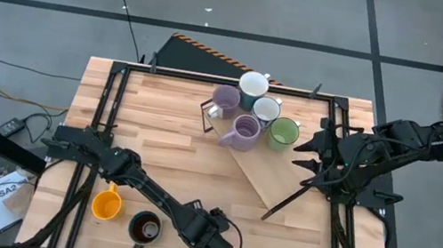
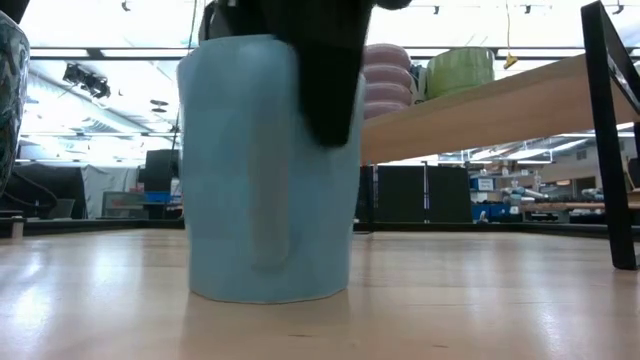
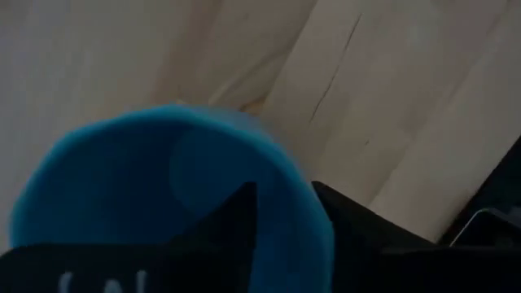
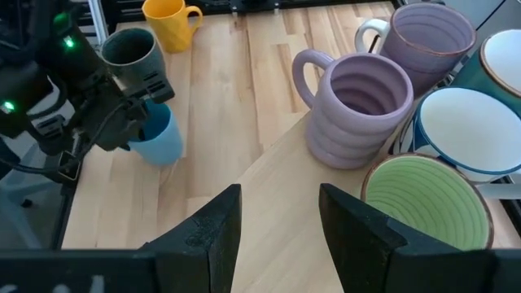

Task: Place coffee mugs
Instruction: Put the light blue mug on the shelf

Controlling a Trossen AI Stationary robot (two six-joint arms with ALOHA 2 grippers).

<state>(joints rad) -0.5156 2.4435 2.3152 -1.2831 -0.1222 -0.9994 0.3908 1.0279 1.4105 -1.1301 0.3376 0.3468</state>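
A blue mug (image 2: 265,170) stands upright on the table near its near edge. It shows again in the left wrist view (image 3: 122,179) and the right wrist view (image 4: 163,140). My left gripper (image 1: 216,238) is over it and still closing about its rim. An orange mug (image 1: 106,204) and a dark mug (image 1: 144,228) stand on the table to its left. Two lavender mugs (image 4: 354,102), two white mugs (image 1: 253,85) and a green mug (image 4: 419,199) stand on a raised wooden board (image 1: 266,181). My right gripper (image 4: 279,203) hovers open over that board, touching nothing. My left gripper does not hold the blue mug yet but is around its rim (image 3: 313,232), with one finger (image 3: 236,220) inside the cup and the other (image 3: 358,228) outside the wall. The fingers come from above, pointing down. In the low view the mug stands upright with its base (image 2: 270,292) on the table.
The board slopes up toward the far right and fills the table's far middle. Metal frame rails (image 1: 109,96) run along the table's left and right sides. Bare wood (image 1: 157,131) lies between the board and the near mugs.
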